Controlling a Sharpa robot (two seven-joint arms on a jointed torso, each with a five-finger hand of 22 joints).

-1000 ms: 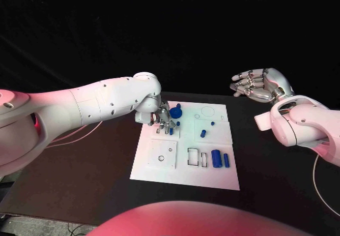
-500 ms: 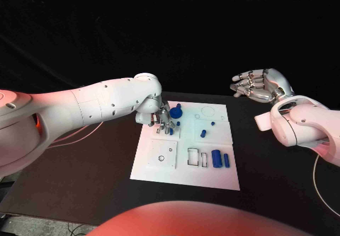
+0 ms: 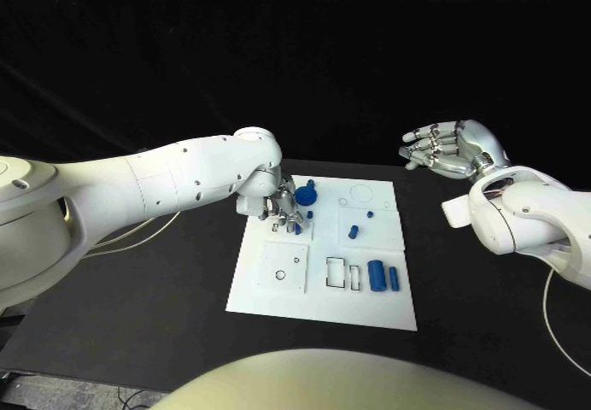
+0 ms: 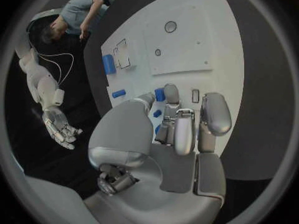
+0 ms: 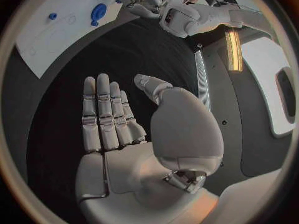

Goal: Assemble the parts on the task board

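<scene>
We see a matt black table (image 3: 148,325) with a flat, dull top that reaches to the near edge of the head view, and its far edge runs straight below a plain black cloth backdrop (image 3: 295,68) that closes off everything behind it. At the table's left side we make out a few thin pale cables (image 3: 130,232) hanging in loose loops, and one more thin white cable (image 3: 551,316) curves down beside its right side.

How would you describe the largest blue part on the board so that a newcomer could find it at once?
Start at the white task board on the black table, then go to its near right area beside the outlined rectangles. The blue cylinder lies there, thicker than the slimmer blue piece just to its right.
</scene>
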